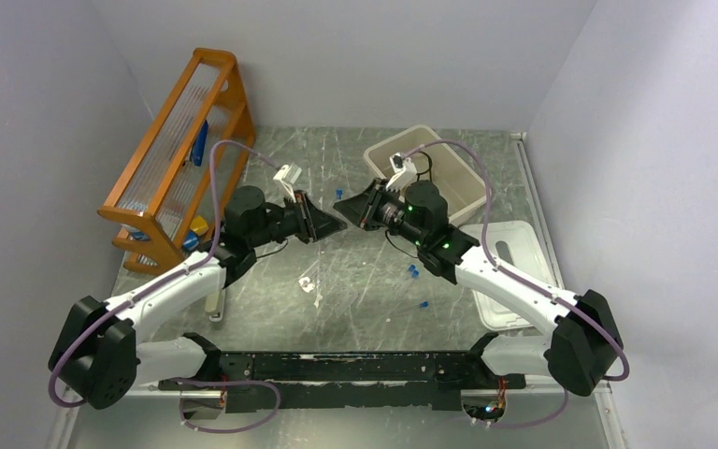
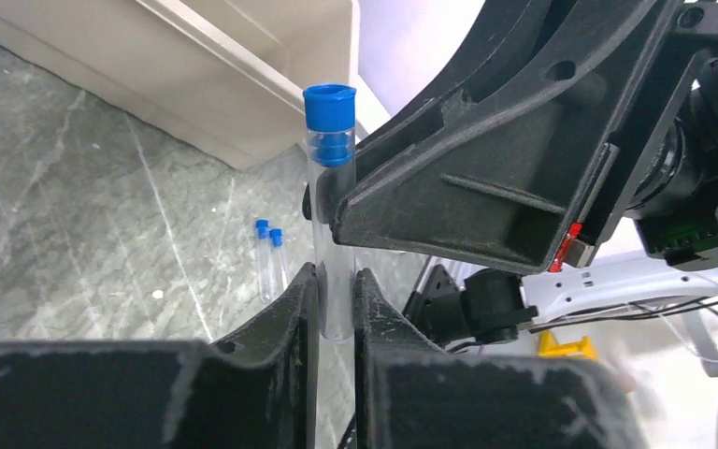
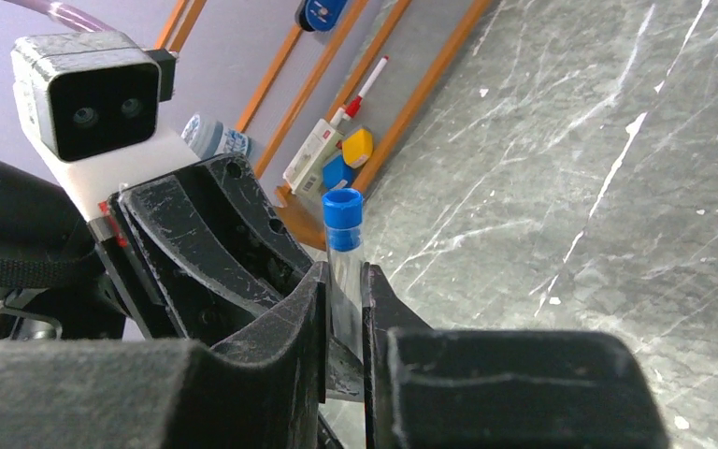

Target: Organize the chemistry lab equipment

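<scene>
- Two grippers, your left gripper (image 2: 335, 281) and right gripper (image 3: 343, 281), were both clamped on one blue-capped tube (image 2: 329, 122), held in the air just in front of the beige bin (image 1: 458, 157) (a handover, I judged).
- Loose tubes (image 1: 414, 272) lay on the table on the bin's near side, so much of your sorting was undone.

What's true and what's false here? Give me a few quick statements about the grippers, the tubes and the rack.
1. The left gripper is shut on a blue-capped tube. True.
2. The right gripper is open and empty. False: it is shut on the blue-capped tube too.
3. Three more capped tubes lie on the table. True.
4. The orange rack stands at the table's right side. False: it stands at the far left.
</scene>
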You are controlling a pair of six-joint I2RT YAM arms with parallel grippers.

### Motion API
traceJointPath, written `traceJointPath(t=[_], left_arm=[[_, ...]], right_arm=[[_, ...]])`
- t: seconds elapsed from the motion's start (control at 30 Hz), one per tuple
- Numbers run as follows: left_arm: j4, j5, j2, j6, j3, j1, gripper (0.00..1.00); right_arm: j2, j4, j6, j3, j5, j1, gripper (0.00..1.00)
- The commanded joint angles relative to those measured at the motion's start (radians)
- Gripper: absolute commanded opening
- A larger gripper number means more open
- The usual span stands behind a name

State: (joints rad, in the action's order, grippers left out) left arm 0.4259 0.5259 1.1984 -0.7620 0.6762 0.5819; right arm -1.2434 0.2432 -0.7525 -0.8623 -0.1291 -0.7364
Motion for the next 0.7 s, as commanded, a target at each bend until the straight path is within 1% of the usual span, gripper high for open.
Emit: traceJointPath(t=[0.0, 0.03, 0.1, 0.13, 0.2, 0.23, 0.27, 0.37, 0.5, 0.67], left_arm=[[-0.171, -0.018, -0.027, 0.213, 0.101, 0.007, 0.07], [-0.216, -0.019, -0.032, 0.260, 0.118, 0.007, 0.05], [-0.294, -0.014, -0.043, 0.351, 0.150, 0.007, 0.05], [-0.328, -0.006, -0.047, 0.390, 0.166, 0.007, 0.05], [-0.391, 0.010, -0.054, 0.456, 0.197, 0.007, 0.05], [-0.417, 0.021, -0.057, 0.488, 0.210, 0.006, 0.05], [-0.456, 0.031, -0.059, 0.516, 0.224, 0.007, 0.05], [-0.507, 0.055, -0.065, 0.585, 0.248, 0.007, 0.05], [-0.573, 0.077, -0.061, 0.657, 0.275, 0.007, 0.05], [-0.631, 0.088, -0.047, 0.714, 0.303, 0.007, 0.05]], right_arm=[[0.025, -0.008, -0.022, 0.004, -0.078, 0.007, 0.16], [0.026, -0.015, -0.031, -0.007, -0.093, 0.011, 0.19], [0.026, -0.050, -0.033, -0.038, -0.123, 0.018, 0.30], [0.022, -0.079, -0.033, -0.060, -0.133, 0.022, 0.36], [0.015, -0.148, -0.028, -0.108, -0.143, 0.030, 0.46], [0.008, -0.186, -0.024, -0.133, -0.147, 0.035, 0.48], [-0.001, -0.222, -0.023, -0.158, -0.149, 0.043, 0.49], [-0.010, -0.301, -0.028, -0.196, -0.185, 0.071, 0.50], [0.004, -0.286, -0.048, -0.185, -0.268, 0.111, 0.49], [-0.019, -0.310, -0.015, -0.203, -0.328, 0.127, 0.46]])
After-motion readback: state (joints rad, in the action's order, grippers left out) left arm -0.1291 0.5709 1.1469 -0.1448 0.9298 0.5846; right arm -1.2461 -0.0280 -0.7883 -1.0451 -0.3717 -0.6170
